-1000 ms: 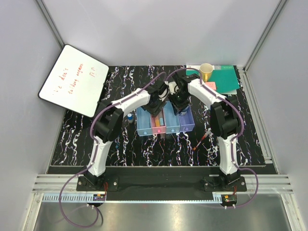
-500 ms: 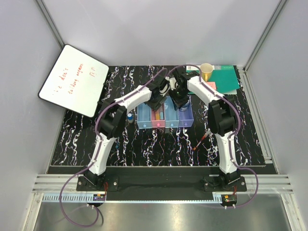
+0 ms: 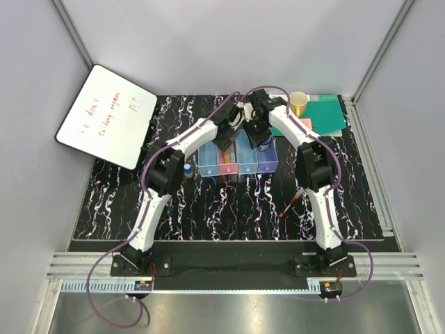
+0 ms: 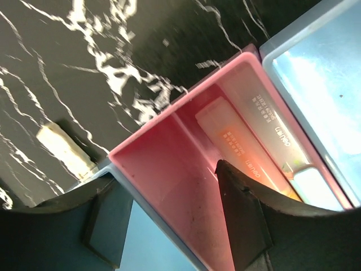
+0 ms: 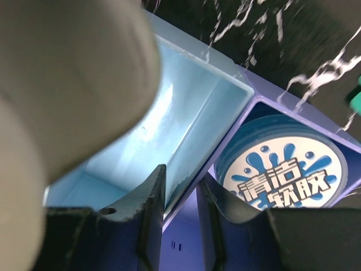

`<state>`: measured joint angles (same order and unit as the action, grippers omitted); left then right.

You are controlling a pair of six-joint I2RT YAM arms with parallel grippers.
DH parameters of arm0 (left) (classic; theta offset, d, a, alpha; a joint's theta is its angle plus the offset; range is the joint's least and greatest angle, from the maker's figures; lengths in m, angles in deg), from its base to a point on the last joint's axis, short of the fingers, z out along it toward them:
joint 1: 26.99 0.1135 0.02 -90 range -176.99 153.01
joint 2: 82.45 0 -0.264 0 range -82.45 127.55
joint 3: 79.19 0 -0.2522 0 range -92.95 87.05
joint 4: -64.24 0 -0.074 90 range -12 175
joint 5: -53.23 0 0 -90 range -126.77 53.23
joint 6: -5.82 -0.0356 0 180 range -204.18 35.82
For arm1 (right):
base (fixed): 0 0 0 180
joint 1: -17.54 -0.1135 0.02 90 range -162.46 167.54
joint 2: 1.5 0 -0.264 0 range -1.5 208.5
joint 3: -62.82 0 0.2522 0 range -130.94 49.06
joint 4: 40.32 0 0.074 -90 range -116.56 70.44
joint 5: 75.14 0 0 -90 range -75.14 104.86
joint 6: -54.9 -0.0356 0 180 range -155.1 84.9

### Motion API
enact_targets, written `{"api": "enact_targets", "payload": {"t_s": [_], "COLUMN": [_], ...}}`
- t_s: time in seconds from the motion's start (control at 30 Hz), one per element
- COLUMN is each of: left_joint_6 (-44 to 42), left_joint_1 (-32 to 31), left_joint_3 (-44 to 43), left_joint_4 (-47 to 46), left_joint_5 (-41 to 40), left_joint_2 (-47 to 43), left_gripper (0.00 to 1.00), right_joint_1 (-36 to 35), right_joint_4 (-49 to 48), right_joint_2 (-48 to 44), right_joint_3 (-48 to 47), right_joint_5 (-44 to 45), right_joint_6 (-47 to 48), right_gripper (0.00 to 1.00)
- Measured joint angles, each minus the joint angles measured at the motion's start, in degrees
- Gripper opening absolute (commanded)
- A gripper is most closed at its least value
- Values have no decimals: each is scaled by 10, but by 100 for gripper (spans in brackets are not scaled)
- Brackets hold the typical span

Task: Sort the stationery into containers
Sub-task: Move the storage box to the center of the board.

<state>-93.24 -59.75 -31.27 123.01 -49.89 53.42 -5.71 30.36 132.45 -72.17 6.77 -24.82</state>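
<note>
The containers point(image 3: 207, 165) are four joined trays: light blue, pink, light blue, purple. My left gripper point(image 3: 226, 138) straddles the wall between the left blue tray and the pink tray point(image 4: 169, 141), one finger in each, standing wide apart. An orange marker point(image 4: 248, 152) lies in the pink tray. My right gripper point(image 3: 261, 136) is shut on the wall between the right blue tray point(image 5: 186, 107) and the purple tray point(image 5: 180, 178). The round blue-white tin point(image 5: 282, 175) sits in the purple tray. A red pen point(image 3: 292, 202), a blue-capped bottle point(image 3: 188, 169) and a beige eraser point(image 4: 65, 149) lie on the mat.
A yellow cup point(image 3: 297, 103) and a green board point(image 3: 327, 115) are at the back right, close behind the right gripper. A whiteboard point(image 3: 104, 115) leans at the back left. A blurred pale shape point(image 5: 67, 79) fills the upper left of the right wrist view.
Both grippers and the row of trays between them have moved together toward the back of the table. The red pen and the bottle have stayed where they were.
</note>
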Motion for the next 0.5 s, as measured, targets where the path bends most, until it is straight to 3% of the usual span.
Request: {"api": "enact_targets", "payload": {"t_s": [0.5], "left_joint_6": [-14], "left_joint_1": [6], "left_joint_3": [-9], "left_joint_4": [-22], "left_joint_5": [-2], "left_joint_2": [4], "left_gripper": [64], "right_joint_1": [2], "right_joint_4": [-8], "right_joint_2": [8], "right_joint_3": [-21], "right_joint_5": [7], "right_joint_6": [8], "right_gripper": [34]}}
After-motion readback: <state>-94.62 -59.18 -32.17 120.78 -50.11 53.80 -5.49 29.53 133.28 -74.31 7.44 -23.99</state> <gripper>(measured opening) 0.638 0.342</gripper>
